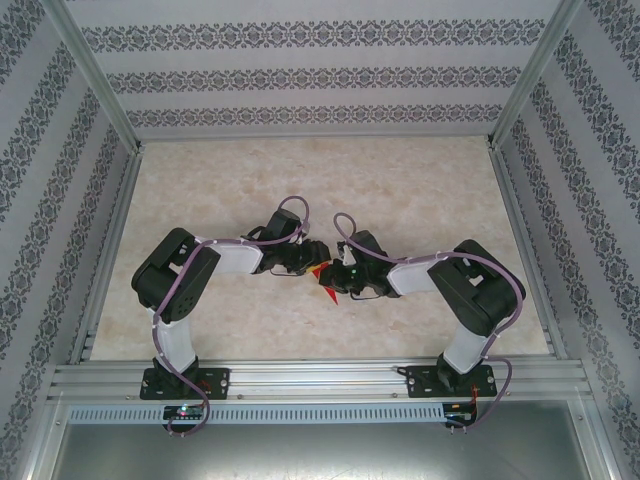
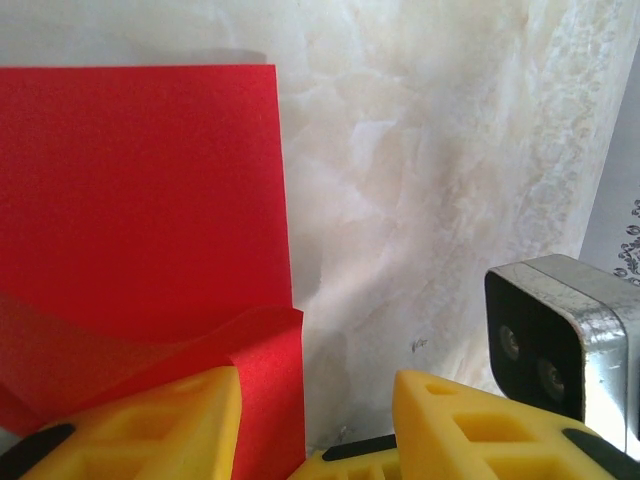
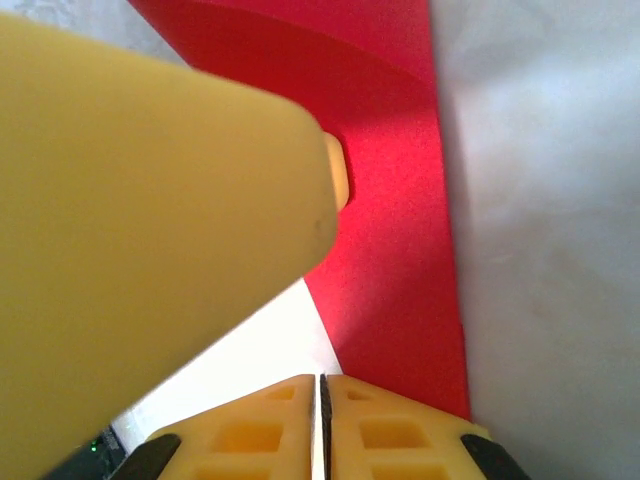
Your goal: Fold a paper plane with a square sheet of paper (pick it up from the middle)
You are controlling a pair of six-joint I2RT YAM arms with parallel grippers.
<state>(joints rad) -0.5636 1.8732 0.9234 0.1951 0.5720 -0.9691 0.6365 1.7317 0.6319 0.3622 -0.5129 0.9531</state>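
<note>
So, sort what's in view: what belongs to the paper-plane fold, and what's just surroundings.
For the job:
- red paper, partly folded
- left gripper
- right gripper

Just surroundings:
- marble-look table
- aluminium frame
- patterned walls

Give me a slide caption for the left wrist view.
Left gripper open, straddling the edge of the red paper, near flap raised, on marble table.

Top: high above and on the near side of the paper (image 1: 322, 272), facing steeply down. Wrists: right up against the paper, from opposite sides (shared by all three).
</note>
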